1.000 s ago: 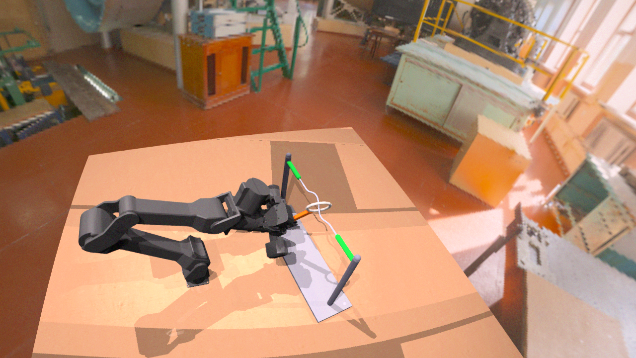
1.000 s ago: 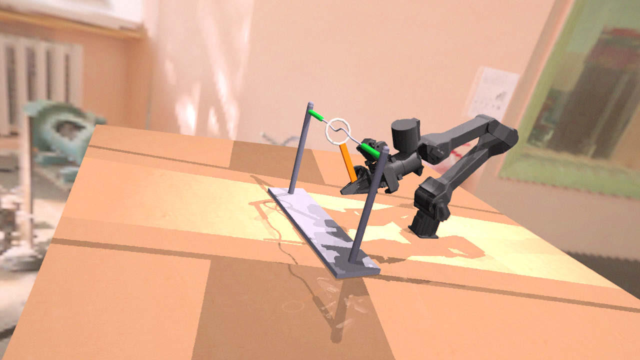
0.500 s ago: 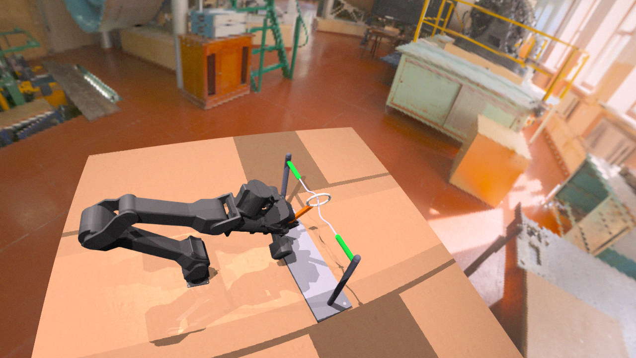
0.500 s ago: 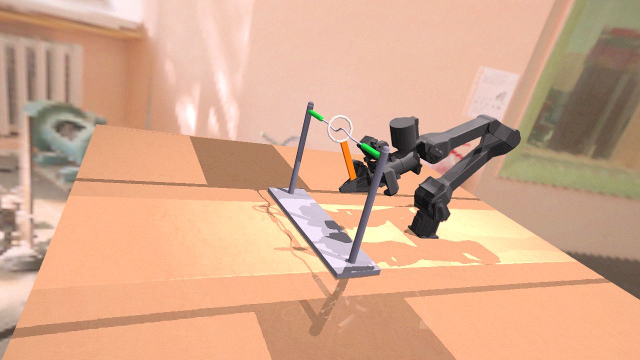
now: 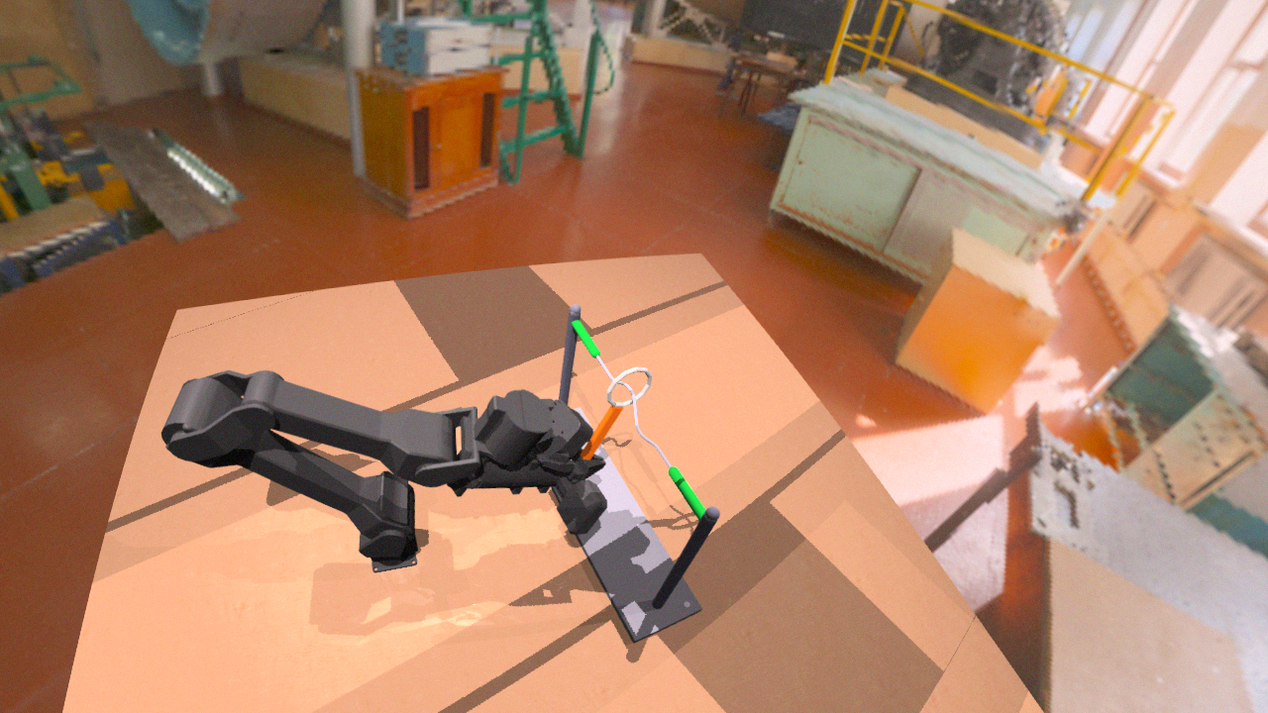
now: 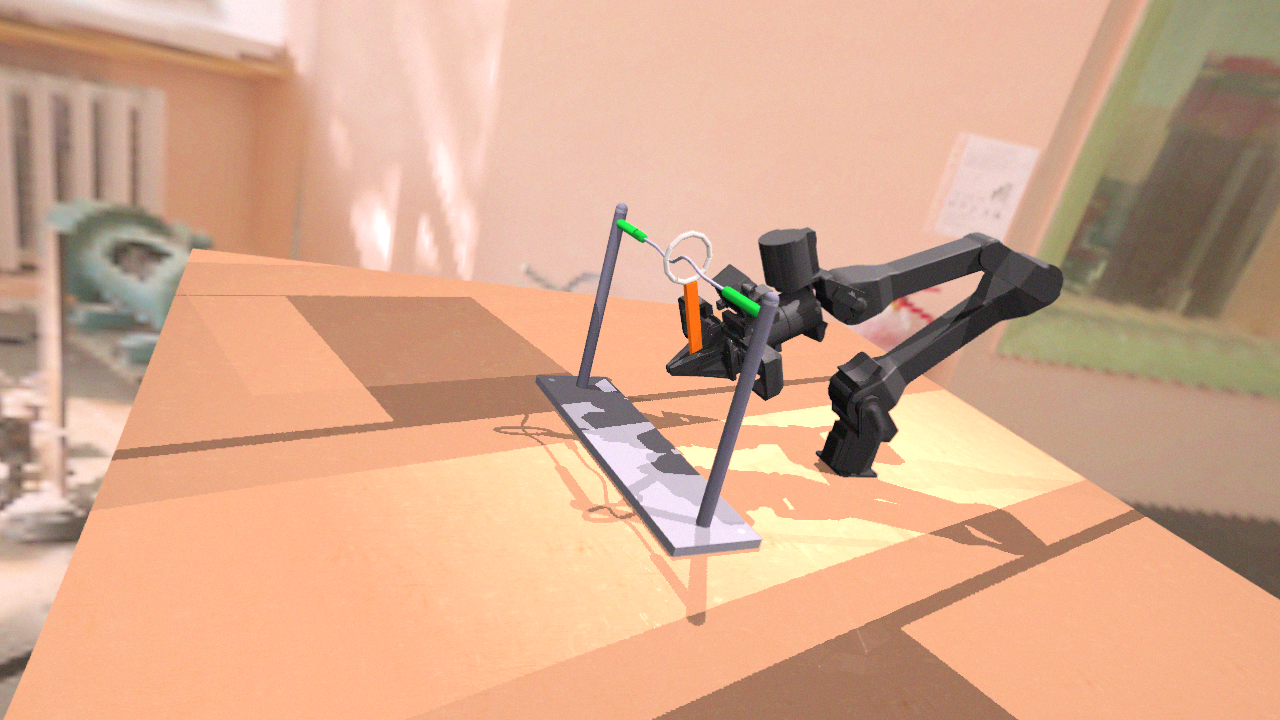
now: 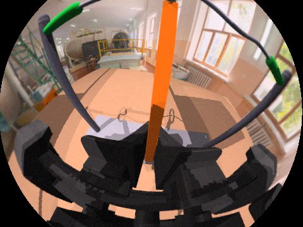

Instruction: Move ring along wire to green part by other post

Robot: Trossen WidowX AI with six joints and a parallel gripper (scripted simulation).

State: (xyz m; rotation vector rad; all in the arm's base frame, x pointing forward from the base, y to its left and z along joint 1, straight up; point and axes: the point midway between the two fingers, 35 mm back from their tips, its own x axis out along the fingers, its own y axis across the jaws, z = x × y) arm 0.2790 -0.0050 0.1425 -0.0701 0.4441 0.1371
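Red-brown flooring (image 5: 709, 195) lay beyond the desk (image 5: 292, 337) (image 6: 295, 537) (image 7: 126, 82), where the tool (image 5: 591, 460) (image 6: 691, 356) (image 7: 151, 123) gripped the handle (image 5: 604, 430) (image 6: 692, 317) (image 7: 164, 63), its ring (image 5: 609, 393) (image 6: 666, 267) around the wire's grey stretch (image 5: 656, 450) (image 6: 657, 246) (image 7: 233, 25), where a slight tilt or sideways drift could bring rim and wire into contact.

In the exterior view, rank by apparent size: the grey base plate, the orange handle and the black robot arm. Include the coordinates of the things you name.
Largest to smallest:
1. Black jointed robot arm (image 5: 328, 425) (image 6: 935, 268)
2. Flat grey rectangular base plate (image 5: 611, 550) (image 6: 631, 452)
3. Straight orange handle (image 5: 604, 432) (image 6: 692, 317) (image 7: 165, 53)
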